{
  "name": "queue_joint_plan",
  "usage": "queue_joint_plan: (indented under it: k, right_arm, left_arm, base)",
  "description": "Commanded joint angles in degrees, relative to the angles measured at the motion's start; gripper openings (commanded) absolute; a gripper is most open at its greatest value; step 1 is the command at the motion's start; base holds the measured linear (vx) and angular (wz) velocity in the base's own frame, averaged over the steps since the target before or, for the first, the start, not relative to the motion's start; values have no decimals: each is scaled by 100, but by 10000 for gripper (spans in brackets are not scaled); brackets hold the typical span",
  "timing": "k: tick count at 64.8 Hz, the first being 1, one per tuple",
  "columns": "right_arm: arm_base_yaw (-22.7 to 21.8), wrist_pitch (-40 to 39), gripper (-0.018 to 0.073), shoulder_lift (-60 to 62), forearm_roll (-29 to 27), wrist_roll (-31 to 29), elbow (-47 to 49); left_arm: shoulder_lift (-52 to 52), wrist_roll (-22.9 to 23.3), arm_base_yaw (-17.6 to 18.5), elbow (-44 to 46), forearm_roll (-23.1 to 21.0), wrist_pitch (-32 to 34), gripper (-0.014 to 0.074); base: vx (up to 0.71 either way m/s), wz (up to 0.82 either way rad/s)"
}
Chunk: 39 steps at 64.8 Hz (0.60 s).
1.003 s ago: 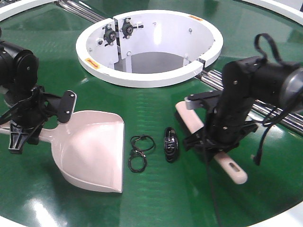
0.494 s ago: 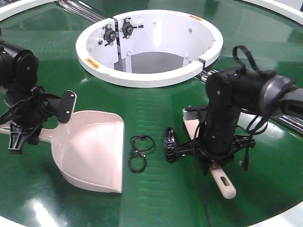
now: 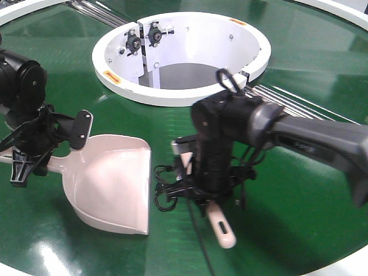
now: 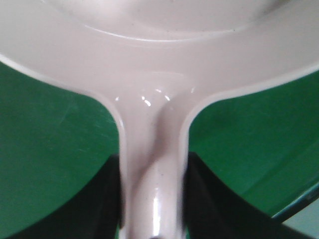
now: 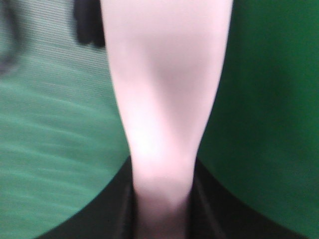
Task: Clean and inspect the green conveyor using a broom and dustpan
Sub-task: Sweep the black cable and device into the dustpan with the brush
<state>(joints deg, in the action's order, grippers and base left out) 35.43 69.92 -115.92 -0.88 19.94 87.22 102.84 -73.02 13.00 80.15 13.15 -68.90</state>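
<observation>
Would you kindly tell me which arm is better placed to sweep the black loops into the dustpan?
Right. The right gripper is shut on the broom, which sits just beside the black loops near the dustpan mouth. The left gripper is occupied holding the dustpan's handle.

Left arm (image 3: 23, 80) is matte black, right arm (image 3: 322, 141) grey-and-black with what seems a looped cable (image 3: 229, 80).

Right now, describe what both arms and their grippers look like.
The left arm has a rounded black joint housing; the left gripper is black, with a flat screw-dotted plate beside it. The right arm has a grey forearm, black wrist and looped black cables; the right gripper is black too.
</observation>
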Motion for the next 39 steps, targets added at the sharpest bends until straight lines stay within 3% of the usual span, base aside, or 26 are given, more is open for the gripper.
queue_joint_plan:
  k: [1,20,39]
  right_arm:
    - [233,415,-4,12,-447,-186,518]
    - [767,410,-4,-527,-1539,-695,1801]
    - [806,405,-4,-401,-1450,-598,2653]
  left_arm:
    - [-231,-73,44,163,50,-254,-6]
    - [-231,-73,44,163,50,-254,-6]
    - [-231,-73,44,163,50,-254,-6]
  base:
    - [0,0]
    - [0,0]
    - [0,0]
